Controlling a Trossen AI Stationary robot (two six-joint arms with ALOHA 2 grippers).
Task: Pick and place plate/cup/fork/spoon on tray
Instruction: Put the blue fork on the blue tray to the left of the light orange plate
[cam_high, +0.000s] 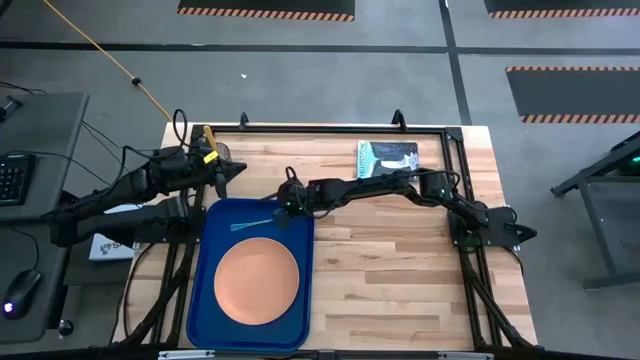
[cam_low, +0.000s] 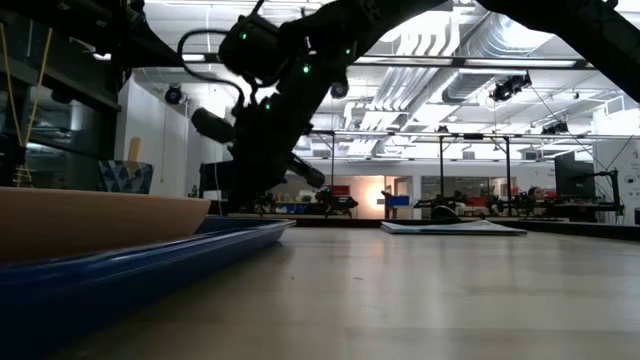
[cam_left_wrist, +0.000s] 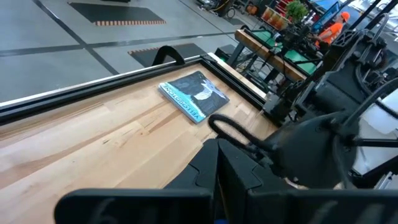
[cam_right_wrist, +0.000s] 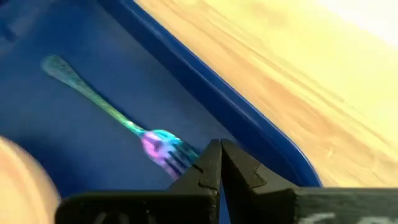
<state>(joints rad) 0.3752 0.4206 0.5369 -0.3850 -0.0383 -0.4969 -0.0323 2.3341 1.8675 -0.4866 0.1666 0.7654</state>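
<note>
The blue tray (cam_high: 205, 300) lies at the table's near left, with the salmon plate (cam_high: 257, 281) resting flat on it. The teal fork (cam_high: 252, 225) lies flat on the tray's far end, and it also shows in the right wrist view (cam_right_wrist: 99, 102). My right gripper (cam_right_wrist: 221, 149) is shut and low over the tray's far right corner (cam_high: 283, 212), right beside the fork's tines. My left gripper (cam_high: 221, 187) is shut (cam_left_wrist: 217, 149) and hangs just beyond the tray's far left corner. A yellow spoon handle (cam_high: 208, 145) shows beside the left arm. A dark cup (cam_low: 125, 178) stands there. My right gripper's shut fingertips (cam_right_wrist: 208, 163) point down at the tray floor, right beside the fork's tines (cam_right_wrist: 166, 152). I cannot tell whether they touch the fork. The fork lies flat on the tray.
A teal-covered book (cam_high: 386, 157) lies flat near the table's far edge, right of centre. A black frame rail (cam_high: 330, 128) runs along the far edge and the sides. Bare wood (cam_high: 400, 270) lies to the right of the tray.
</note>
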